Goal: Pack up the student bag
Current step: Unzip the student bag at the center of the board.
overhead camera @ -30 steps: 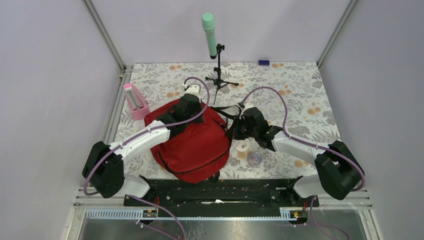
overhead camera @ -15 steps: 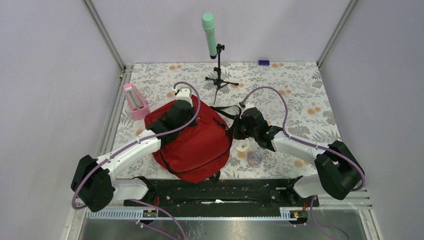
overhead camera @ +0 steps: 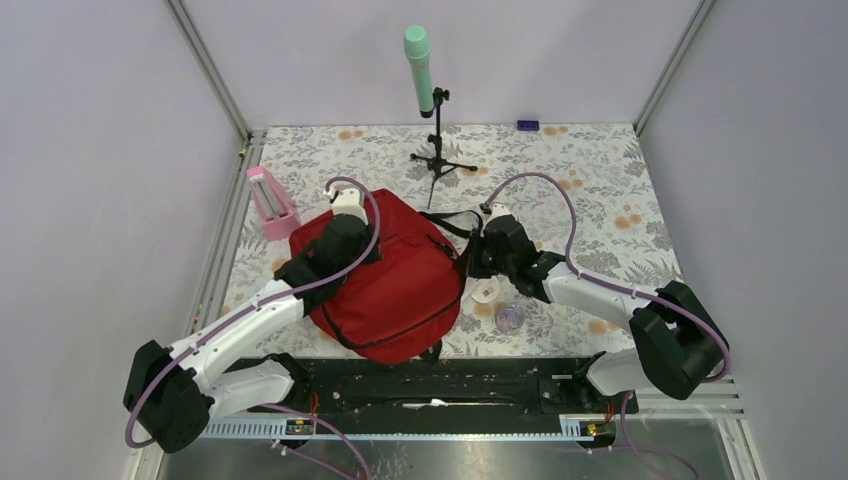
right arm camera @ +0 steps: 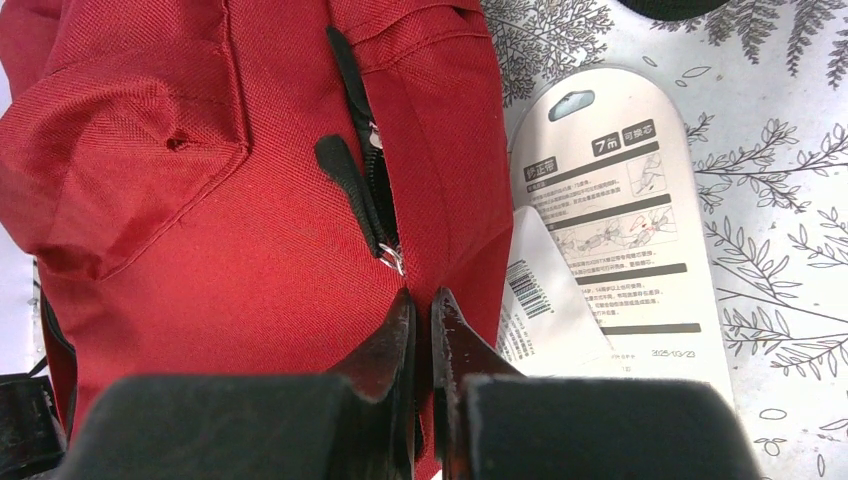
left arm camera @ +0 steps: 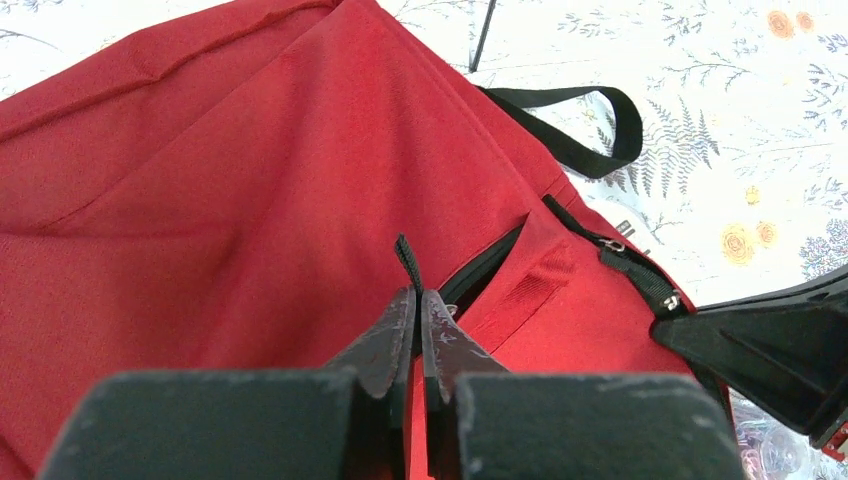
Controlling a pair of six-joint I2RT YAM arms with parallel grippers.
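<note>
The left gripper (left arm camera: 418, 296) pinches the black zipper pull (left arm camera: 404, 258) on the large red fabric student bag (left arm camera: 200, 200), mid-frame; the right gripper (right arm camera: 422, 298) clamps its fabric, probably as a brace.

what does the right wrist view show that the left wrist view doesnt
Only the right wrist view: a white printed card on the floral table cover beside the red student bag, and the right fingers shut just below a metal zipper ring. Only the left wrist view: a black strap loop, and the left fingers shut on a black pull tab by a partly open zipper. Both: the bag's red fabric and that floral cover.
</note>
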